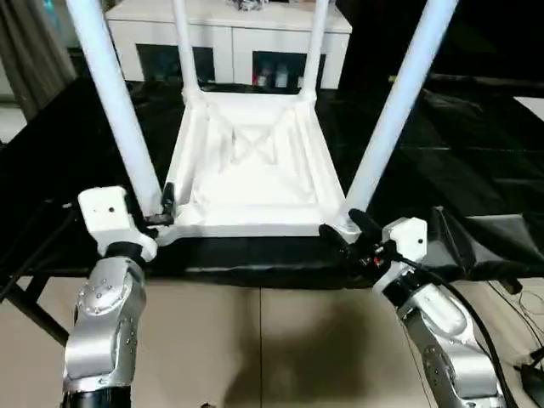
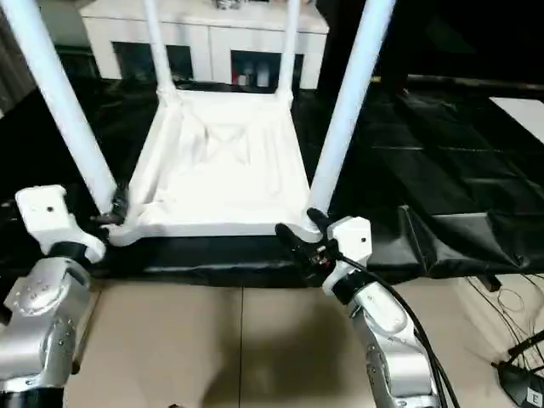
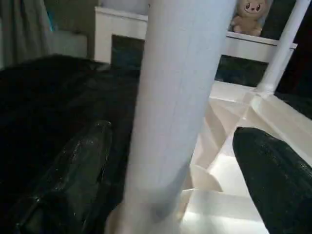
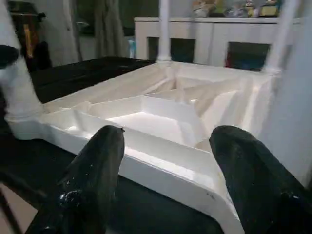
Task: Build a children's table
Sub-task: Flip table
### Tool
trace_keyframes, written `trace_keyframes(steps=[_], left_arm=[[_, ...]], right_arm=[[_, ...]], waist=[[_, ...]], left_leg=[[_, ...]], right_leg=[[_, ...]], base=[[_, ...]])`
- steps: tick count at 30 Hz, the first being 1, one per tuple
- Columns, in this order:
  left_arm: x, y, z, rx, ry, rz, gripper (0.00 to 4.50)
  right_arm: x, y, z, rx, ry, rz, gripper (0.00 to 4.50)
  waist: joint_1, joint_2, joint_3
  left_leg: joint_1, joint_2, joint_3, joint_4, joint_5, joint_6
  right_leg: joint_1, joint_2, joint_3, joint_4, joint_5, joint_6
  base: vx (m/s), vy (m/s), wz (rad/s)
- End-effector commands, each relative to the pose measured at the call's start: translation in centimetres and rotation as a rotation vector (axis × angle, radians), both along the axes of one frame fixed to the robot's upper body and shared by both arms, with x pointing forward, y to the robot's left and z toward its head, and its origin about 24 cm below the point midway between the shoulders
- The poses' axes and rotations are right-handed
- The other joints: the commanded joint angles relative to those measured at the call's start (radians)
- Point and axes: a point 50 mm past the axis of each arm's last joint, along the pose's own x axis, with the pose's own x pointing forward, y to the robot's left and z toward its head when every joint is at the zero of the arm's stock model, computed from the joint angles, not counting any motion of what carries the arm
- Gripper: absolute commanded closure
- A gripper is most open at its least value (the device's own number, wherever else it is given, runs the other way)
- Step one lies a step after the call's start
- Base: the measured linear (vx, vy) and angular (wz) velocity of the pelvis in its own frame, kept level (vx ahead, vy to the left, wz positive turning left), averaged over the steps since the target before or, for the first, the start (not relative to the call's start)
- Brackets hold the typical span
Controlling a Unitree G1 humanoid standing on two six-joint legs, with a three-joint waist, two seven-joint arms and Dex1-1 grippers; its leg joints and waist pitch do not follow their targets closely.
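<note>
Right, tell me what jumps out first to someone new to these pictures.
The white plastic rectangular table top lies upside down on the black-covered bench, X-ribbed underside up, with four long white tube legs rising from its corners. The left claw brackets the near-left leg's base; the right claw sits open at the near-right corner.

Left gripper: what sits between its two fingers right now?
In the left wrist view, the near-left table leg stands between the left gripper's spread fingers, just above its corner socket. Contact isn't clear.

One white plastic rectangular tabletop (image 1: 255, 191) lies underside up; four long white tapered tube legs (image 1: 110, 93) stand in its corners. Two black-fingered grippers, one white glass-doored cabinet (image 1: 229, 38), one plush toy (image 3: 249, 17).
</note>
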Motion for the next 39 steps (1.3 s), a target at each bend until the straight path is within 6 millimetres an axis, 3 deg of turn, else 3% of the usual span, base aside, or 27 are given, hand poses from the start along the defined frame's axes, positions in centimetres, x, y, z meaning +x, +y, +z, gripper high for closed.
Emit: trace_keyframes(steps=[1,3,7,8,9,10,12,14,16,23,29,34,39], left_arm=[[0.5,-0.4,0.0,-0.020,0.018,-0.030,0.11],[1.3,-0.5,-0.3,-0.035,0.061,-0.031,0.11],[2.0,-0.3,0.0,-0.070,0.067,-0.023,0.11],[2.1,-0.3,0.0,-0.074,0.067,-0.023,0.36],[2.4,-0.2,0.1,-0.081,0.079,-0.024,0.36],[2.5,-0.1,0.1,-0.088,0.082,-0.022,0.36],[2.5,0.0,0.1,-0.093,0.083,-0.020,0.58],[2.5,0.0,0.1,-0.098,0.086,-0.017,0.69],[2.5,0.0,0.1,-0.096,0.091,-0.010,0.83],[2.6,-0.1,-0.4,-0.093,0.109,-0.030,1.38],[3.1,-0.2,-0.7,-0.080,0.119,-0.054,1.82],[3.3,-0.3,-0.8,-0.076,0.127,-0.058,2.17],[3.4,-0.4,-1.1,-0.100,0.139,-0.057,2.26]], right_arm=[[0.0,0.5,0.7,0.041,-0.010,0.050,1.37],[0.0,1.2,0.9,0.073,0.027,0.125,1.37],[-0.1,1.7,0.9,0.051,0.033,0.198,1.37],[-0.1,1.8,0.9,0.050,0.033,0.203,1.37],[0.0,1.9,1.0,0.042,0.034,0.218,1.37],[0.0,1.9,1.0,0.039,0.031,0.220,1.37],[0.0,1.9,1.0,0.039,0.031,0.221,1.37],[0.1,1.9,1.0,0.039,0.032,0.220,1.37],[0.1,1.9,1.0,0.039,0.034,0.219,1.37],[0.0,2.0,0.9,0.044,0.038,0.226,1.37],[0.0,2.1,0.9,0.053,0.035,0.240,1.37],[-0.1,2.1,0.9,0.056,0.040,0.245,1.37],[-0.1,2.1,0.8,0.062,0.040,0.242,1.37]], waist=[[0.003,0.012,-0.051],[0.008,0.014,-0.049],[0.011,0.013,-0.048],[0.012,0.022,-0.046],[0.013,0.018,-0.046],[0.017,0.026,-0.045],[0.017,0.020,-0.042],[0.019,0.025,-0.041],[0.021,0.024,-0.040],[0.023,0.028,-0.041],[0.024,0.029,-0.041],[0.026,0.032,-0.038],[0.027,0.033,-0.036]], left_leg=[[0.014,0.091,-0.040,-0.107,-0.172,0.033],[0.018,0.090,-0.038,-0.107,-0.182,0.043],[0.019,0.093,-0.038,-0.110,-0.200,0.030],[0.021,0.092,-0.038,-0.112,-0.227,0.018],[0.022,0.092,-0.037,-0.114,-0.252,0.009],[0.023,0.092,-0.039,-0.115,-0.270,-0.001],[0.022,0.094,-0.039,-0.119,-0.308,-0.015],[0.022,0.094,-0.039,-0.119,-0.312,-0.023],[0.021,0.094,-0.039,-0.119,-0.309,-0.025],[0.017,0.093,-0.040,-0.119,-0.264,-0.014],[0.018,0.094,-0.040,-0.121,-0.275,-0.014],[0.020,0.095,-0.040,-0.124,-0.326,-0.033],[0.017,0.095,-0.040,-0.125,-0.316,-0.033]], right_leg=[[0.023,-0.055,0.026,-0.052,0.029,-0.241],[0.023,-0.053,0.026,-0.052,0.038,-0.250],[0.024,-0.056,0.025,-0.053,0.016,-0.252],[0.022,-0.054,0.026,-0.056,-0.002,-0.250],[0.022,-0.056,0.027,-0.056,-0.024,-0.249],[0.020,-0.058,0.028,-0.058,-0.051,-0.245],[0.018,-0.059,0.029,-0.064,-0.100,-0.236],[0.017,-0.060,0.030,-0.064,-0.115,-0.234],[0.016,-0.060,0.031,-0.066,-0.123,-0.227],[0.018,-0.058,0.030,-0.062,-0.065,-0.229],[0.015,-0.059,0.030,-0.063,-0.067,-0.229],[0.011,-0.061,0.032,-0.068,-0.129,-0.220],[0.011,-0.063,0.033,-0.070,-0.137,-0.217]], base=[[0.000,0.000,0.00],[0.000,0.000,0.00],[0.000,0.000,0.00],[0.000,0.000,0.00],[0.000,0.000,0.00],[0.000,0.000,0.00],[0.000,0.000,0.00],[0.000,0.000,0.00],[0.000,0.000,0.00],[0.000,0.000,0.00],[0.000,0.000,0.00],[0.000,0.000,0.00],[0.000,0.000,0.00]])
